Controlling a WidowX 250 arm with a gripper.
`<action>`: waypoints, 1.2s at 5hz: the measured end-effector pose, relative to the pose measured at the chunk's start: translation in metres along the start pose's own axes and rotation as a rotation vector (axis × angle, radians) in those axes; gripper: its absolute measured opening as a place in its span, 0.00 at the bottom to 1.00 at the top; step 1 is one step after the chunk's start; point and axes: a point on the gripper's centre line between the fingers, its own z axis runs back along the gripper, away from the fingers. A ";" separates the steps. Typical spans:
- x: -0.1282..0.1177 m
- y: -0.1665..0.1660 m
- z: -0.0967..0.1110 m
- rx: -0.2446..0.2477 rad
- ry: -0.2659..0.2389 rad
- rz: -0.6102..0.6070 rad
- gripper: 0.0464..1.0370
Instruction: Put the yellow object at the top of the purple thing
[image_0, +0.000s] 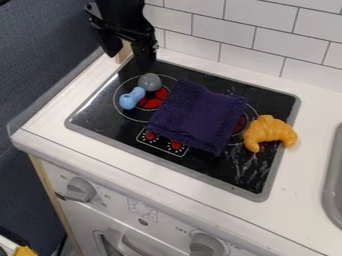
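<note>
when starting from the yellow croissant (268, 131), find it on the right part of the black stovetop (234, 172), lying partly over the metal rim, with both tips turned toward the near side and the rounded back toward the far side. just left of it, see the purple cloth (197, 116), folded into a thick, rumpled pad and laid flat across the middle of the stovetop, covering parts of the burner rings. between cloth and croissant, notice a bit of red burner. left of the cloth, on the far left burner, find a small blue toy (131, 98) with rounded ends, and just beyond it, close by, a grey ball (149, 81). look to the far left corner of the stovetop for the black gripper (127, 56), hanging down from the top edge, pincer wide, well apart from cloth and croissant. around the stovetop, see the white counter (310, 182); at the right edge, part of a grey sink (332, 185); on the far side, white wall tiles (207, 20); on the near side, below the counter, a white oven front with grey knobs (81, 189).
</note>
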 end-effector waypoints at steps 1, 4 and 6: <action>-0.005 -0.002 -0.009 -0.017 0.031 0.002 0.96; 0.011 -0.083 -0.010 -0.131 0.034 -0.330 0.96; 0.026 -0.158 -0.021 -0.197 0.083 -0.727 0.96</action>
